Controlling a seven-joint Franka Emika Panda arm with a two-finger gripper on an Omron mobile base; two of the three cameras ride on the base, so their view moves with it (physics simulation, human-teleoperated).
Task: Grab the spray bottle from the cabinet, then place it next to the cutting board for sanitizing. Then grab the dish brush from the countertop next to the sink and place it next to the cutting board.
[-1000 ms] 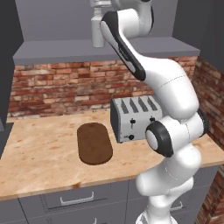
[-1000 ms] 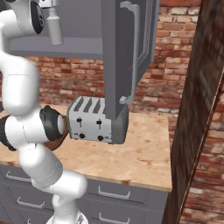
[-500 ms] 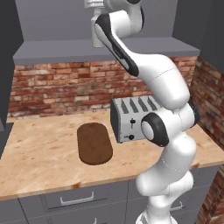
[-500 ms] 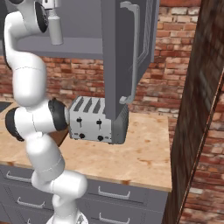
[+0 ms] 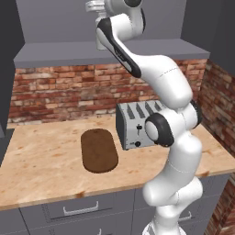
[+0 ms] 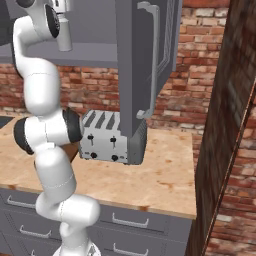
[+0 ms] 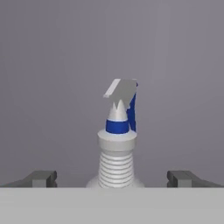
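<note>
The spray bottle [image 7: 117, 153], pale with a blue collar and grey trigger head, stands upright on the cabinet shelf [image 5: 59, 53]. It is also in the left base view [image 5: 101, 36] and the right base view [image 6: 64, 37]. My gripper [image 7: 113, 178] is open, one fingertip on each side of the bottle's shoulders, touching nothing. The cabinet door [image 6: 145, 65] hangs open. The dark brown cutting board [image 5: 98, 150] lies flat on the countertop [image 5: 41, 160], left of the toaster. The dish brush and the sink are out of view.
A silver toaster [image 5: 135, 126] stands on the counter just right of the board and under the open door. Grey drawers [image 5: 78, 209] run below the slab. A red brick wall [image 5: 59, 96] backs the counter, and a dark brick column [image 6: 225, 125] closes the right side.
The arm's upper links have swung left and closer to the bottle. The bottle has stayed on the shelf and the jaws have stayed open.
</note>
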